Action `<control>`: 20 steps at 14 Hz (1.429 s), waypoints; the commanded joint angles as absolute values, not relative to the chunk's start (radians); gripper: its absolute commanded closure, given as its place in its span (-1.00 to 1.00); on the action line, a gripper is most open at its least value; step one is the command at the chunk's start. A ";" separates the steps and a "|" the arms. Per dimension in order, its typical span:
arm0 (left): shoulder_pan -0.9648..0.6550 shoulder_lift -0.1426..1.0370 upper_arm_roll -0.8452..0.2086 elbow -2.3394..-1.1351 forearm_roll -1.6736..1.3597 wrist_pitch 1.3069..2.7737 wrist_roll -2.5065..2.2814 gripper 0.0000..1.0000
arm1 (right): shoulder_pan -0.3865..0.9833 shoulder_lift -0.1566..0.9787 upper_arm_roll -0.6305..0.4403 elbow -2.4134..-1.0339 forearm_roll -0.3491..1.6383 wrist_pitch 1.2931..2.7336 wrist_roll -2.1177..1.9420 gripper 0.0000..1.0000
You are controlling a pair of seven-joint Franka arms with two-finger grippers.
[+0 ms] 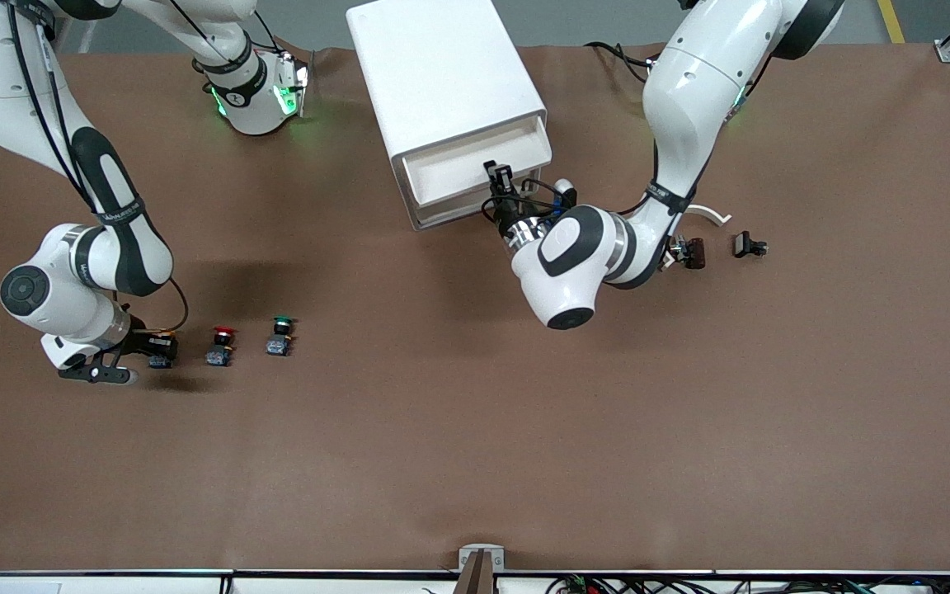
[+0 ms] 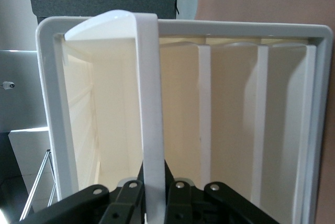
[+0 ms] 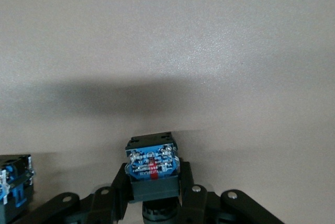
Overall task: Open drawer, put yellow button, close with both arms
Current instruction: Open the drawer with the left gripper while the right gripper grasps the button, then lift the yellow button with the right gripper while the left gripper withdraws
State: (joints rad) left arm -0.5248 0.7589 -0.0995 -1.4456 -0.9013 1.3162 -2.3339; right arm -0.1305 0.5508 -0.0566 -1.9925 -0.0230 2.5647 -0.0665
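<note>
Left tool [image 1: 498, 177]: clamped on drawer [image 1: 475, 169] front, drawer pulled open.
Right tool [image 3: 154, 192]: clamped on yellow button [image 3: 152, 165], low over surface [image 1: 475, 429] beside red button [image 1: 220, 346].

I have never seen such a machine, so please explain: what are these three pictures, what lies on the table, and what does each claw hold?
Two white robot arms work at a brown table. One picture looks down from a high camera facing them; the other two come from cameras on each wrist. The left claw is shut on the front of the top drawer of a white cabinet, which is pulled partly open. The right claw grips the yellow button by its blue-grey base, at the table. Beside it stand a red button and a green button. Two small dark parts lie toward the left arm's end.
</note>
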 commanded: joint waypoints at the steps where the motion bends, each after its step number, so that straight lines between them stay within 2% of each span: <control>1: -0.534 0.798 -0.058 -1.404 -0.885 1.381 -2.290 1.00 | -0.138 0.520 -0.035 -1.973 0.010 2.504 -0.054 1.00; 5: -0.509 0.804 -0.057 -1.382 -0.885 1.396 -2.272 1.00 | -0.107 0.425 -0.035 -1.908 0.075 2.263 0.017 1.00; 8: -0.476 0.811 -0.057 -1.381 -0.888 1.419 -2.246 1.00 | -0.039 0.312 -0.035 -1.902 0.075 2.097 0.200 1.00; 9: -0.472 0.811 -0.057 -1.376 -0.887 1.427 -2.246 0.92 | -0.008 0.276 -0.035 -1.901 0.075 2.048 0.272 1.00; 10: -0.463 0.811 -0.057 -1.374 -0.888 1.439 -2.237 0.76 | 0.021 0.237 -0.035 -1.902 0.075 2.001 0.346 1.00; 11: -0.459 0.811 -0.057 -1.374 -0.893 1.448 -2.215 0.19 | 0.049 0.206 -0.035 -1.901 0.075 1.959 0.409 1.00; 12: -0.459 0.810 -0.057 -1.373 -0.891 1.453 -2.203 -0.99 | 0.073 0.174 -0.035 -1.901 0.075 1.915 0.478 1.00; 15: -0.448 0.801 -0.058 -1.355 -0.894 1.456 -2.204 -1.00 | 0.146 0.095 -0.034 -1.895 0.078 1.809 0.648 1.00; 20: -0.391 0.775 -0.063 -1.309 -0.893 1.451 -2.149 -1.00 | 0.308 0.031 -0.034 -1.821 0.132 1.663 1.032 1.00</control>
State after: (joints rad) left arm -0.4187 0.7766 -0.0642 -1.3503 -0.9071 1.4620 -2.1802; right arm 0.2414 0.0542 -0.0244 -1.8496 0.1183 1.7084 0.8961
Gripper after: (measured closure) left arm 0.088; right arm 0.586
